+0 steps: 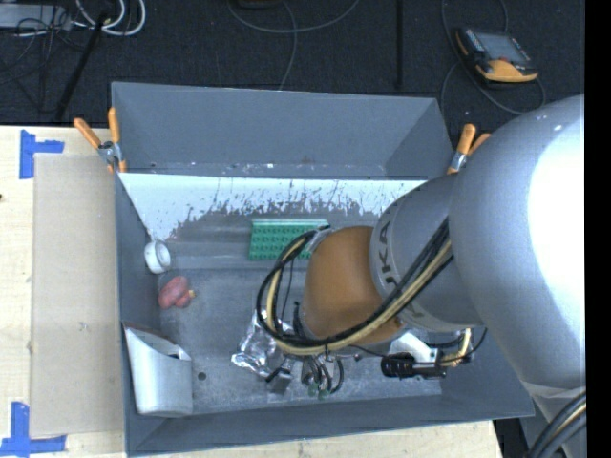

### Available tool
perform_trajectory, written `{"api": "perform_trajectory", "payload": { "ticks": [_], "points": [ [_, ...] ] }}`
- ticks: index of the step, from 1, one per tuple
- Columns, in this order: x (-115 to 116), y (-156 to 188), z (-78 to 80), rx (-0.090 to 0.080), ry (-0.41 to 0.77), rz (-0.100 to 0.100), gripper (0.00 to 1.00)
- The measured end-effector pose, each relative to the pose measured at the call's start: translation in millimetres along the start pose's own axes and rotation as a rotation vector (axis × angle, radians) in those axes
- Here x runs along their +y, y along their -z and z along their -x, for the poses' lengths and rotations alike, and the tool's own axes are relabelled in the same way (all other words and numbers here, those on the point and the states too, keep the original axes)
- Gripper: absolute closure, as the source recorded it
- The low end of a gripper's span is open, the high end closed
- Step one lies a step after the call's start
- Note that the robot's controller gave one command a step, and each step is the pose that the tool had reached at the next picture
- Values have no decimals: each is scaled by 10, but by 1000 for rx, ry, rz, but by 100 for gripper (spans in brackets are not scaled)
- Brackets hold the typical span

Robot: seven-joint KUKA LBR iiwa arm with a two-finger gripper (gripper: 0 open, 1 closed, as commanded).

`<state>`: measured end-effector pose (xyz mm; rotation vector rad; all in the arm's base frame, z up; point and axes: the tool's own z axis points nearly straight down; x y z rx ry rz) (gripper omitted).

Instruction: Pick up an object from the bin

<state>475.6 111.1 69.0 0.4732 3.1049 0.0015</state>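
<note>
Your gripper point(284, 368) set low at bin point(277, 132) floor, likely for grasp. Orange wrist cover point(334, 284) hides it: open or closed, cannot tell. Crumpled shiny wrapper point(252, 349) just beside it, view-left; green plate point(284, 237) well beyond.

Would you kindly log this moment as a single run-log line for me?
stage: gripper low at bin front centre | nearest: clear crumpled plastic | others: green studded plate, pink lump
</note>
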Motion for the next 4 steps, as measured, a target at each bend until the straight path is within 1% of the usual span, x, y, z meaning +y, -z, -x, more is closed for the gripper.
{"api": "perform_trajectory", "payload": {
  "ticks": [3,4],
  "points": [
    [-7,780,10,1,0,0,100],
    [-5,1183,20,-1,2,1,100]
  ]
}}
